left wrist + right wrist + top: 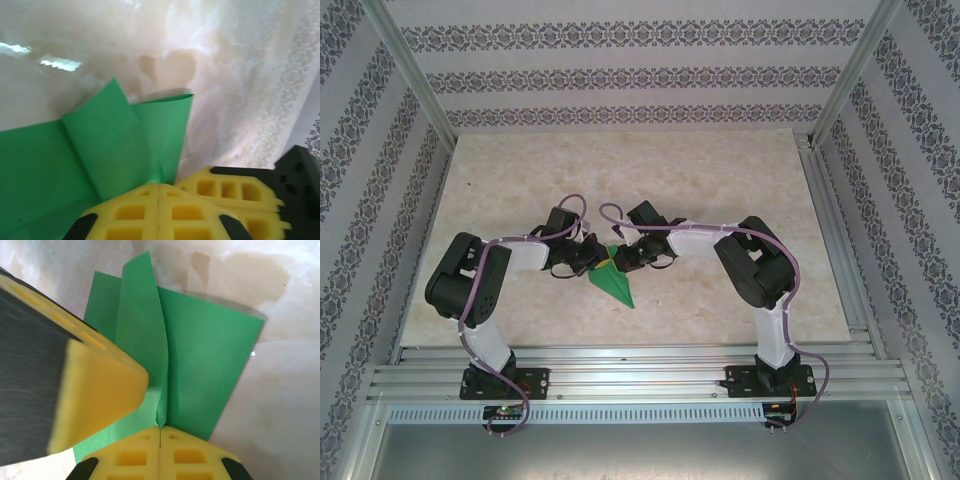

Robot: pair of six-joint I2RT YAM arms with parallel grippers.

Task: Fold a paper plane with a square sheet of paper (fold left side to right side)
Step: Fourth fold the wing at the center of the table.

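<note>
Near edge: From my remote station I see the left arm base [503, 381] and the right arm base [770, 379] bolted to the aluminium rail [640, 362] at the front of the worktop [740, 180].
Arms: Both bend inward with elbows out and meet near mid-worktop. Purple cables [470, 318] run along them.
Left claw: The left claw [597, 258] is pinched fully together on the green paper [613, 284]. In its own wrist view, the left claw [159, 192] has its yellow fingers meeting at a seam, and a raised crease of the paper runs into that seam.
Right claw: The right claw [621, 257] is likewise clamped tight on the paper from the opposite side. Its wrist view shows the right claw [160, 435] with a crease entering the join between its fingers.
Claws together: They sit just beside each other. The right claw's fingers [227, 189] show to the right in the left wrist view. A blurred left finger [95, 400] looms at the left in the right wrist view.
Green paper: It lies mid-worktop, between the claws and reaching nearer than them. From above it is a slim pointed shape, with its tip aimed towards the near edge and slightly right. Close up, the paper [100, 145] shows overlapping folded flaps, and in the right wrist view one flap [142, 325] stands up along the centre.
Worktop: It is pale, marbled and glossy.
Far side: Patterned wall panels [620, 75] close off the back.
</note>
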